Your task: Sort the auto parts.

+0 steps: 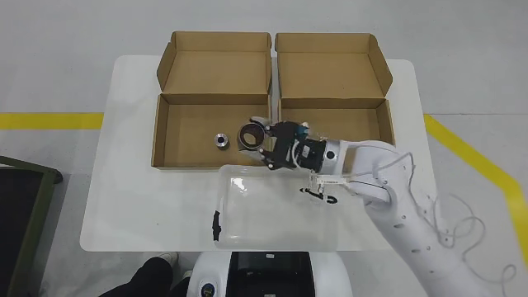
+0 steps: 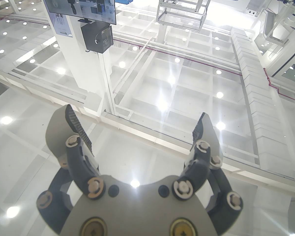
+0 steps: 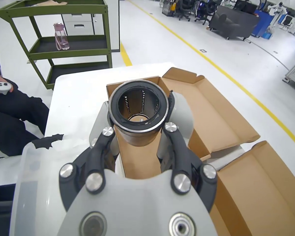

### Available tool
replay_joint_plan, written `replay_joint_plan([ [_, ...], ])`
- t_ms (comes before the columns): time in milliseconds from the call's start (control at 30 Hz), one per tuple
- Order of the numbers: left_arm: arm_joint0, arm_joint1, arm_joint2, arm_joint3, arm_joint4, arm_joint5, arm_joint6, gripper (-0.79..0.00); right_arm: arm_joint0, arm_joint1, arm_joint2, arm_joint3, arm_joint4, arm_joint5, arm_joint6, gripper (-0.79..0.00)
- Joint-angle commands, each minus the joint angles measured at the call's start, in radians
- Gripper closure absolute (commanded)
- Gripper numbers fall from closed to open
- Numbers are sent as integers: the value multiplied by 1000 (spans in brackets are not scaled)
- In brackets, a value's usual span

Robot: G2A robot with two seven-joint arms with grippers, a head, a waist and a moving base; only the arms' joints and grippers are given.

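Observation:
My right gripper [image 1: 254, 138] [image 3: 138, 119] is shut on a metal cylindrical bearing [image 3: 138, 110] [image 1: 248, 137] with a black rim and a hollow bore. It holds the bearing above the right end of the left cardboard box [image 1: 186, 136] [image 3: 137, 158]. A small silver ring-shaped part [image 1: 221, 140] lies on that box's floor. The right cardboard box [image 1: 363, 122] [image 3: 255, 180] stands beside it with nothing visible inside. My left gripper [image 2: 137, 128] is open, pointing up at the ceiling with nothing between its fingers.
A clear plastic bin [image 1: 276, 206] [image 3: 29, 173] with a black handle [image 1: 215, 224] sits at the table's near edge. Both boxes have lids folded back toward the far edge. A green shelf cart [image 3: 61, 37] stands beyond the white table [image 1: 124, 181].

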Motion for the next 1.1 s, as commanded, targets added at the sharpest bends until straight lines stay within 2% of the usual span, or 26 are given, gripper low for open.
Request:
replay_joint_plan([
  [0, 0, 0, 0, 0, 0, 0, 0, -785, 19, -4, -19, 28, 1, 7, 11, 0],
  [300, 0, 0, 0, 0, 0, 0, 0, -785, 119, -32, -106, 162, -11, 60, 41, 0],
  [667, 0, 0, 0, 0, 0, 0, 0, -785, 200, -58, -175, 278, -51, 88, 94, 0],
  [1067, 0, 0, 0, 0, 0, 0, 0, -785, 263, -95, -256, 401, -67, 114, 100, 0],
])
